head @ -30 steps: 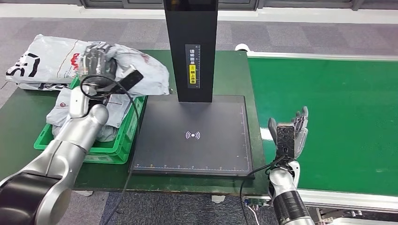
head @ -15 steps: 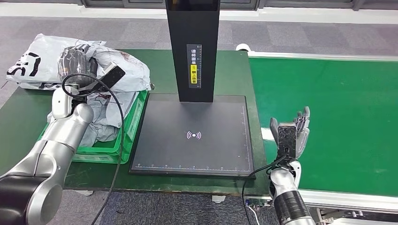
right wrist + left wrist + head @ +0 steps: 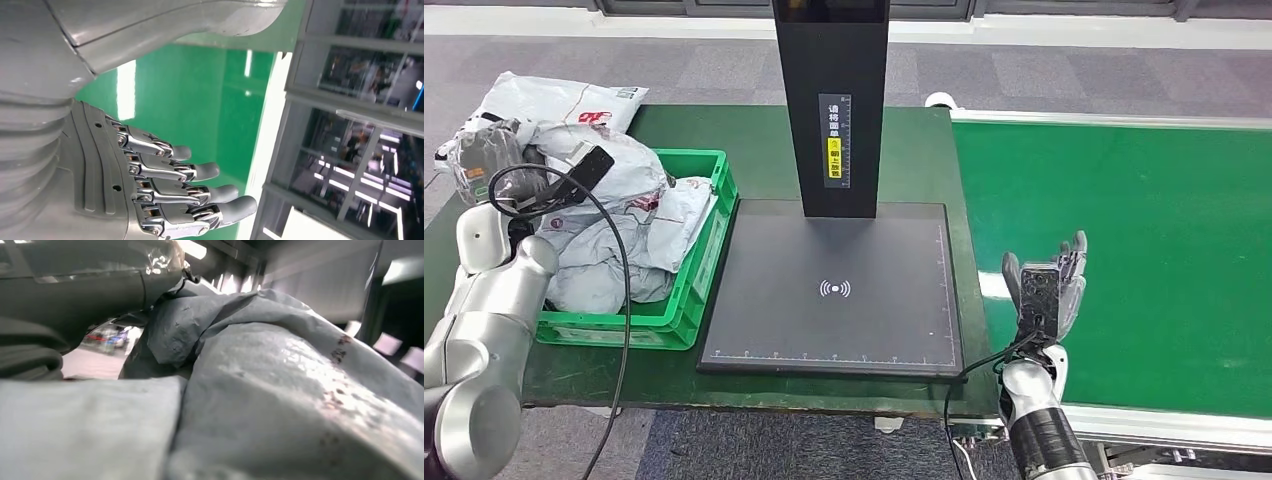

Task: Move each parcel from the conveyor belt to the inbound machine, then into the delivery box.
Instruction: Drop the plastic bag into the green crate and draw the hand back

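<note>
The left hand [image 3: 486, 152] grips a grey parcel [image 3: 594, 165] above the green delivery box [image 3: 689, 300], while the right hand [image 3: 1046, 290] hangs over the conveyor belt [image 3: 1144, 240], fingers [image 3: 200, 172] straight and holding nothing.

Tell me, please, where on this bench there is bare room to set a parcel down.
The black scanner platform is bare all round its white wireless mark, between the green plastic crate and the green conveyor belt. The belt is bare beyond the right hand. The crate is crowded, heaped with grey plastic mailer bags, with the left hand at the heap.
</note>
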